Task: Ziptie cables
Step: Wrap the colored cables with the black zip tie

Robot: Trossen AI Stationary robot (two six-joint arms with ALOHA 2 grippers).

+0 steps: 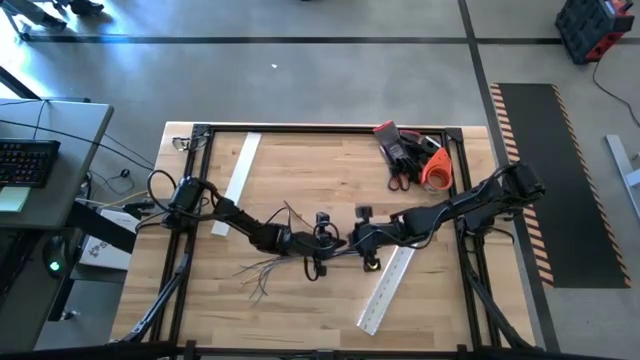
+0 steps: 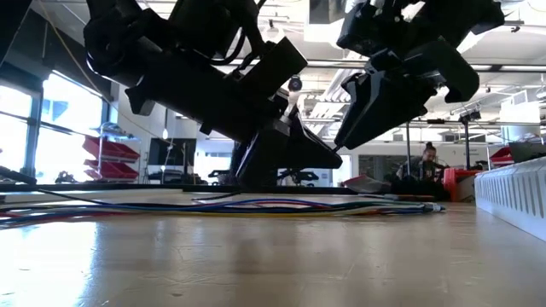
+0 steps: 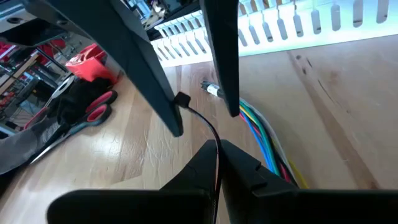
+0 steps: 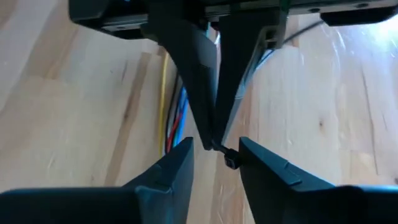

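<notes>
Left gripper jaws pressed together, pinching thin black zip tie over table middle. Right gripper jaws partly apart, straddling tie's square head, holding nothing I can confirm. Cables (blue, red, yellow, green strands) lie flat beneath both on pale wood-plank table. Slotted white plastic channel strip nearby; red-handled tools at far corner.
</notes>
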